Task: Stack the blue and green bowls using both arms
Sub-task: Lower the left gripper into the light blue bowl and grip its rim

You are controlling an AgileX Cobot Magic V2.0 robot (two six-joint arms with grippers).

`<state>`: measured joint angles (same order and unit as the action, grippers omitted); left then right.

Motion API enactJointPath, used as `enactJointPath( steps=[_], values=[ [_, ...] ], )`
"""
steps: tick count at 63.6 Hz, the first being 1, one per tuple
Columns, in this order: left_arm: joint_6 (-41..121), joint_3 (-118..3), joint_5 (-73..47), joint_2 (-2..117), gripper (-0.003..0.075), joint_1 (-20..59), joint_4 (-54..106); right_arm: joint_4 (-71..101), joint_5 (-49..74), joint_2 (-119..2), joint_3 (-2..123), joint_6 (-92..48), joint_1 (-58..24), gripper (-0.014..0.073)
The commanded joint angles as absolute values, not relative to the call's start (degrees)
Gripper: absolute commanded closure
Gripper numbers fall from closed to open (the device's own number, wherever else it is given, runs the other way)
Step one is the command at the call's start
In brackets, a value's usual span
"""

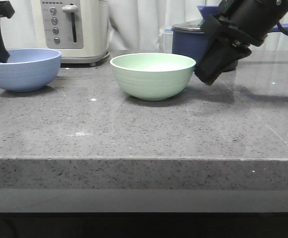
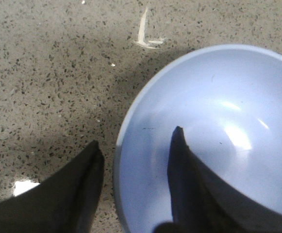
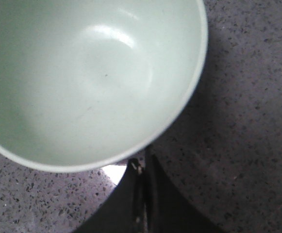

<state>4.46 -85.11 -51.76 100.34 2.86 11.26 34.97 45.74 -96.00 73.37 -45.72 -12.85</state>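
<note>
Blue bowl [image 2: 218,141] rim between parted left fingers [image 2: 90,167].

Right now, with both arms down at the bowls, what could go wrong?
1. The left gripper straddles the round periwinkle-blue bowl's rim, one finger inside and one outside; a grip on that thin edge may tilt the bowl when lifted.
2. The right gripper is shut just outside the pale mint-green ridged bowl, so advancing could shove it across the grey speckled countertop.

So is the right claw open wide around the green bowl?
No, the right claw is shut, fingers pressed together just outside the green bowl's rim.
</note>
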Motion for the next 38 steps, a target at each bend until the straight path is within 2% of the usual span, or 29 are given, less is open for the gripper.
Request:
enactJointPath(
  steps=[1,18,26,35,38],
  values=[
    [4.5,-87.0,-49.3,98.2,0.0453,2.7,12.6,37.1,44.5,-93.6,74.7,-46.0,-12.8,0.0657],
    [4.5,-87.0,-48.9,99.3,0.047,2.7,12.8,37.1,44.5,-93.6,74.7,-46.0,-12.8,0.0657],
    [4.5,-87.0,-48.9,99.3,0.0563,2.7,12.8,37.1,44.5,-93.6,74.7,-46.0,-12.8,0.0657],
    [4.5,-87.0,-48.6,99.3,0.0717,2.7,12.8,37.1,44.5,-93.6,74.7,-46.0,-12.8,0.0657],
    [4.5,-87.0,-48.6,99.3,0.0739,2.7,12.8,37.1,44.5,-93.6,74.7,-46.0,-12.8,0.0657]
  ],
)
